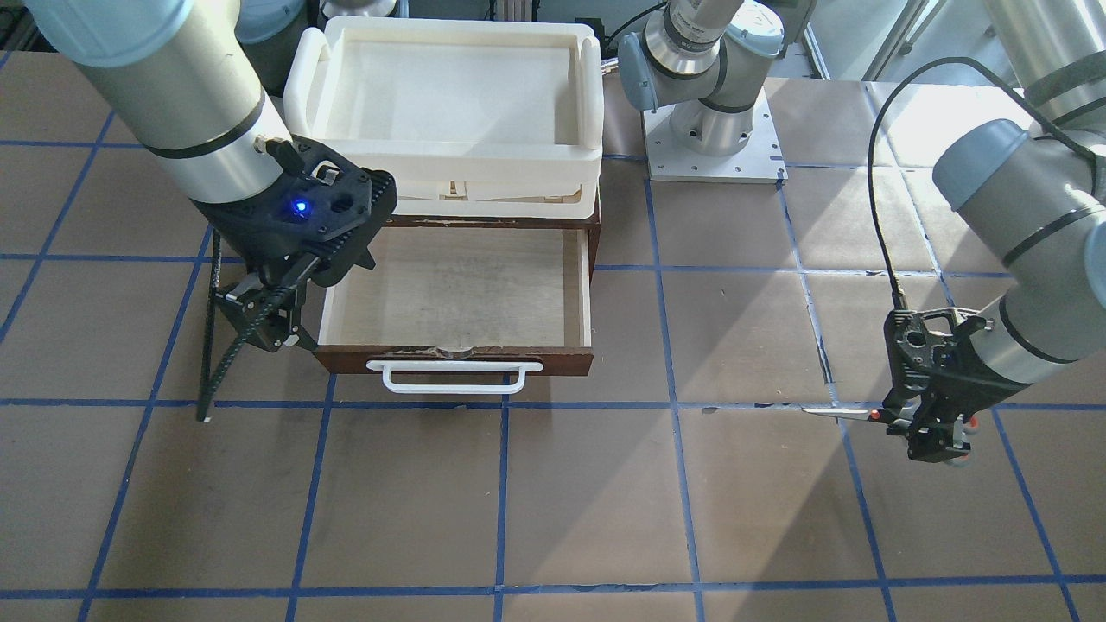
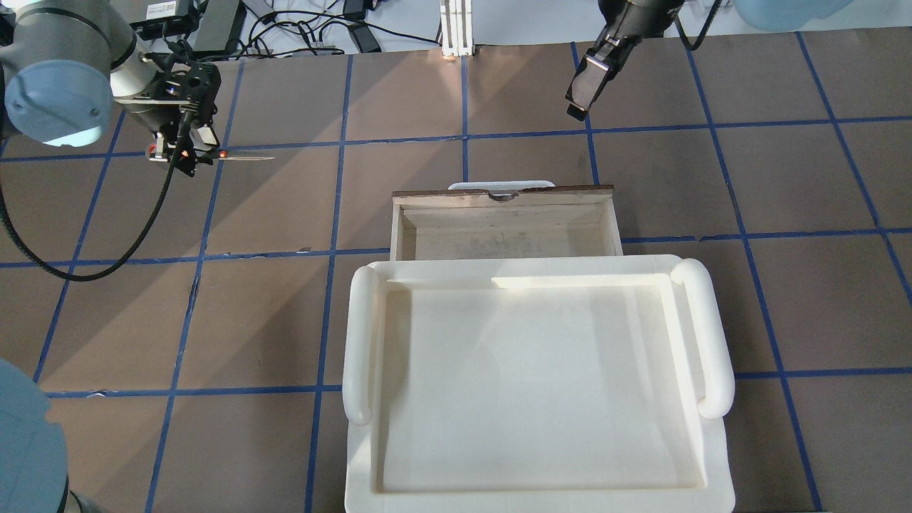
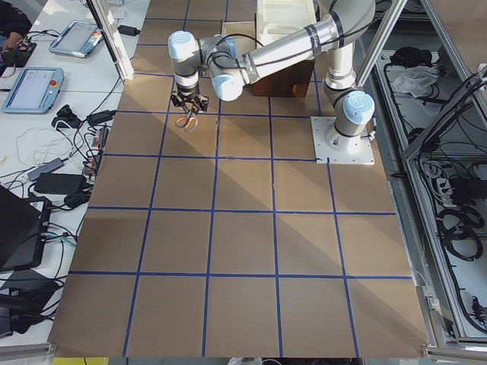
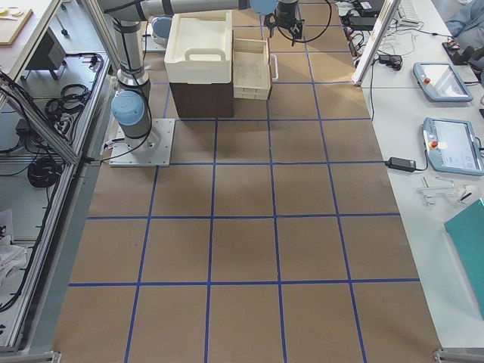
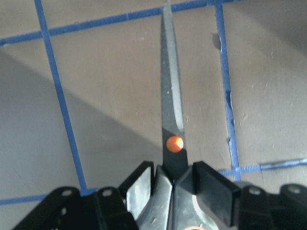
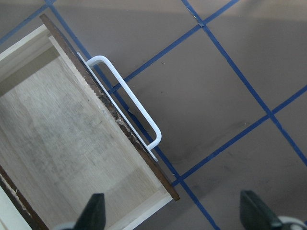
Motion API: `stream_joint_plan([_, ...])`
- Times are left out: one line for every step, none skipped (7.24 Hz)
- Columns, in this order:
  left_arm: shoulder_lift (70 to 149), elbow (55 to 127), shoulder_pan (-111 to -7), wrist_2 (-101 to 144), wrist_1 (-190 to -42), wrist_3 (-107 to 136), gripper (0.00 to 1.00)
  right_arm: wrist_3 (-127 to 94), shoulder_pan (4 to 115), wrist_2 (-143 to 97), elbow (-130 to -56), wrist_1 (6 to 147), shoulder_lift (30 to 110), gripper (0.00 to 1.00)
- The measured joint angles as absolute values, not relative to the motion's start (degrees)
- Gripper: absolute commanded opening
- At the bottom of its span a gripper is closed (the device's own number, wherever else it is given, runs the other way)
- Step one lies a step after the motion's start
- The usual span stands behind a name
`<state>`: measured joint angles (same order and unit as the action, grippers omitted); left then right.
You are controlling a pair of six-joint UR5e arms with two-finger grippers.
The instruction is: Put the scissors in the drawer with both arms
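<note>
Now the left gripper [image 5: 173, 175] pinches the scissors [image 5: 171, 96] just behind their orange pivot, its two fingers [image 5: 214, 189] pressed in from either side in the left wrist view. The blades lie shut together and run alongside a blue tape line, tips toward the robot's right, the side of the table [image 1: 760, 518] where the drawer [image 1: 586, 289] stands. The scissors are in the part of the table nearer the operators' edge, well to the robot's left of the drawer and well apart from it. Whether the blades touch the tabletop I cannot tell. The drawer stands pulled out toward the operators' edge from a dark cabinet [image 4: 200, 98] set by the robot's edge between the two arm bases. Its pale wood floor is in view, and a white bar handle [image 1: 455, 377] sits on the red-brown front. A cream-white tray [image 1: 449, 34] rests on top of the cabinet, above the back of the drawer. The right gripper [image 6: 175, 215] hangs over the drawer's front corner on the robot's right, near that end of the handle. Its fingers [image 6: 94, 211] are spread wide apart, and the wrist camera looks down between them onto the corner and the tabletop beside it. From these views I cannot tell how high above the drawer it hangs.
</note>
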<state>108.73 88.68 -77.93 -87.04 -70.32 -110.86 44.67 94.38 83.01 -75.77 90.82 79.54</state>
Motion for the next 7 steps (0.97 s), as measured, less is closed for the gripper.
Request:
stream_joint_plan([107.98,88.68,-81.37,-87.04,-70.46,-107.99,0.00,38.04,94.33,83.87,-75.87,90.29,81.04,1.00])
stream_joint_plan([107.23,88.71,-84.61,-87.03,-70.76,-105.52,0.00,32.08,94.30,85.66,-75.91,88.81,82.38,1.00])
stream_joint_plan([106.38,88.77,-87.96,-86.80,-71.17,-102.26,0.00,26.27,94.23,87.62,-75.95,86.86,83.57,1.00])
stream_joint_plan([105.47,88.81,-91.73,-86.45,-71.47,-97.70,0.00,21.44,94.12,88.45,-76.11,85.77,84.69,1.00])
stream_joint_plan([104.71,88.94,-95.35,-86.27,-71.67,-93.17,0.00,17.38,93.98,88.72,-76.41,85.45,86.04,1.00])
stream_joint_plan([104.20,89.12,-98.72,-86.19,-71.81,-89.20,0.00,13.96,93.91,88.87,-76.64,85.05,87.79,1.00])
stream_joint_plan([103.92,89.30,-101.68,-86.13,-71.86,-85.69,0.00,12.50,93.90,88.78,-77.35,84.69,89.20,1.00])
